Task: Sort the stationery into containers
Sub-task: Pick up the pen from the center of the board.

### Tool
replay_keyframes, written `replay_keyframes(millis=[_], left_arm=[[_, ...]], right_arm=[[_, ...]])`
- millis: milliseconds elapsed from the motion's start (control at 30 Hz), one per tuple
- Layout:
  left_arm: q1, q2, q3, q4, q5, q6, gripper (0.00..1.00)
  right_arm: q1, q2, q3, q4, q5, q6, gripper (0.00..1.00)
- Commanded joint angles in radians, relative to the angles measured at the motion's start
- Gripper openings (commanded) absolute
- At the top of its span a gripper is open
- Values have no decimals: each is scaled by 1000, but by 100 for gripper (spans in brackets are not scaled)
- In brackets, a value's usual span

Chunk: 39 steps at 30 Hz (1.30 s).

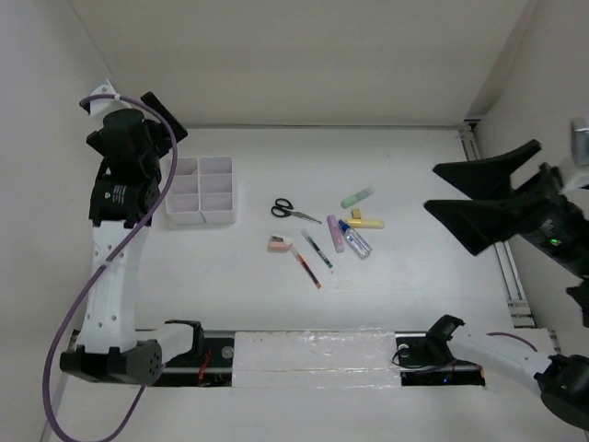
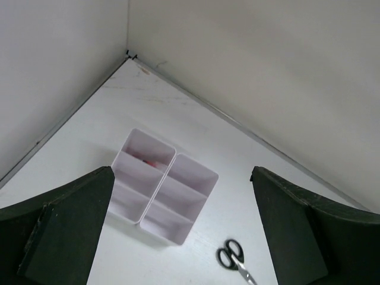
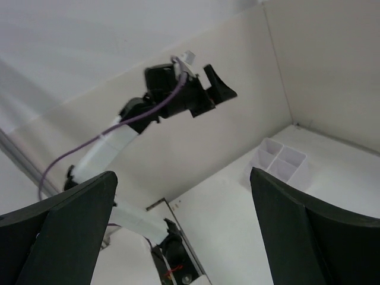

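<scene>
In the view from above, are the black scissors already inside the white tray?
No, the scissors lie on the table, apart from the tray and to its right in that view.

A robotics lab cell: plain white panel walls (image 1: 294, 55) box in a white desk (image 1: 405, 295); a left robot arm (image 1: 112, 276) and a right robot arm (image 1: 506, 345) sit bolted at its near edge.

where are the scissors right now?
Top view: the scissors lie flat near the middle of the table, right of the white tray and left of the green highlighter.
</scene>
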Motion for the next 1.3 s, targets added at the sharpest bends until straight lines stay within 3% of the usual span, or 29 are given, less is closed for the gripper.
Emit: replay_keyframes(millis=[0,100,200,300,500,733,1267], left_arm=[[3,-111,-115,19,61,-16,100],[3,-174,-203,6,104,-27,100],[3,-226,-282,-17,126,-27,100],[3,-298,-350,-17,173,-27,100],[3,-429,-533,28,291,-36,100],[3,-470,-686,111,315,-13,100],[3,-489,-679,101,287,-4,100]], right_arm=[[-5,70,-222,82,-6,-20,100],[-5,141,-431,146,60,-88,100],[27,215,-537,161,166,-166,93],[46,302,-566,172,214,-188,88],[64,503,-636,169,257,-206,68],[83,666,-725,252,277,-196,60],[111,919,-701,246,353,-166,48]])
